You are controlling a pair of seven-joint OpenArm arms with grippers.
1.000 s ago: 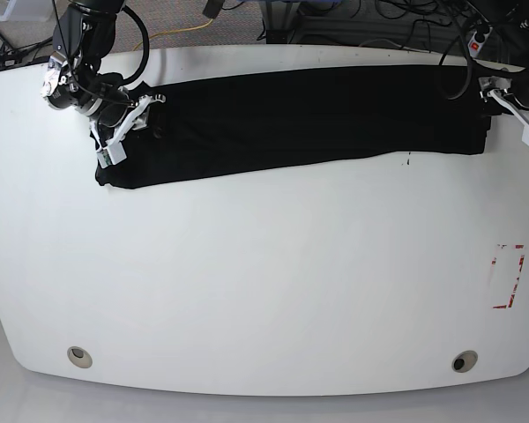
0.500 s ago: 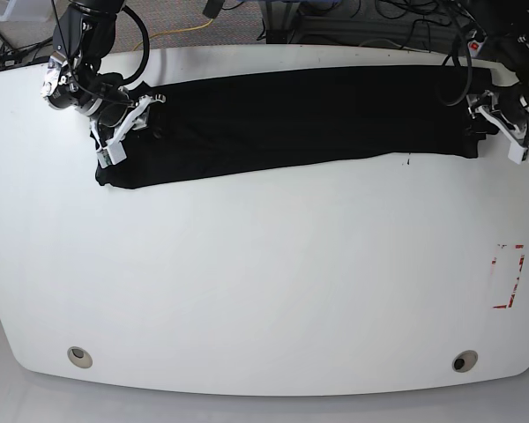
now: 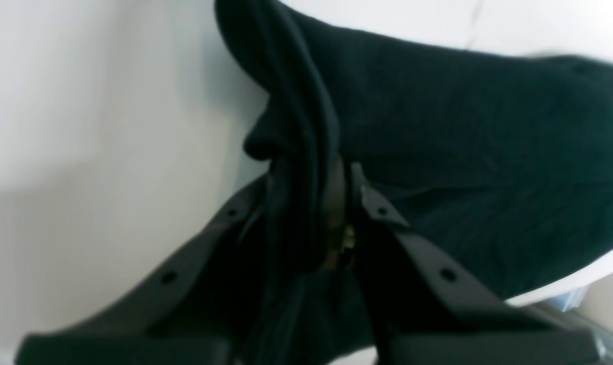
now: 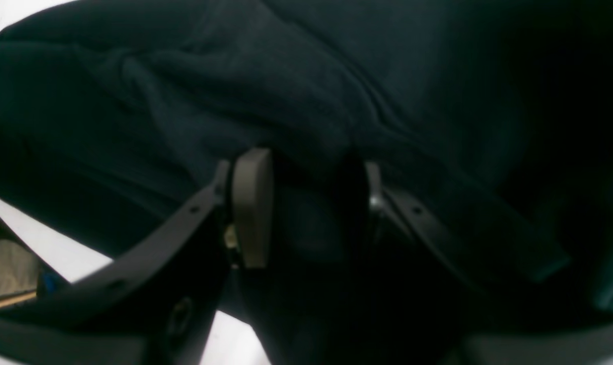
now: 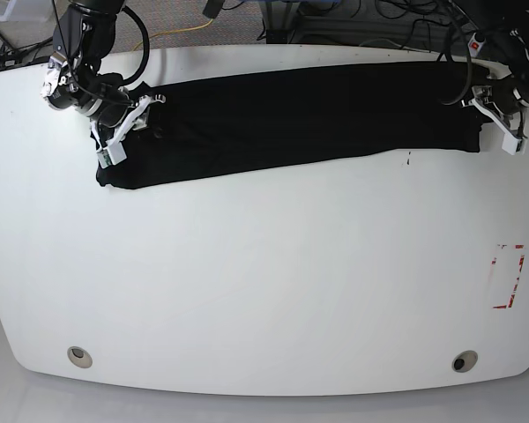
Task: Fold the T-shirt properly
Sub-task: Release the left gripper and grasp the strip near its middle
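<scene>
Left end effector (image 3: 309, 218) pinching the black T-shirt (image 5: 291, 120) at its end; right end effector (image 4: 319, 208) sits spread over the opposite end. Folding's underway; next, likely, the left lifts and folds inward.

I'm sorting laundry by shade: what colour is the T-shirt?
Black, no print showing; it shows best in the base view.

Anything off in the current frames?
Nothing damaged or spilled. Only oddity: the black shirt lies slightly askew, its near edge slanting across the white table, with a bunched ridge at the left pincer. Looks like ordinary handling.
</scene>
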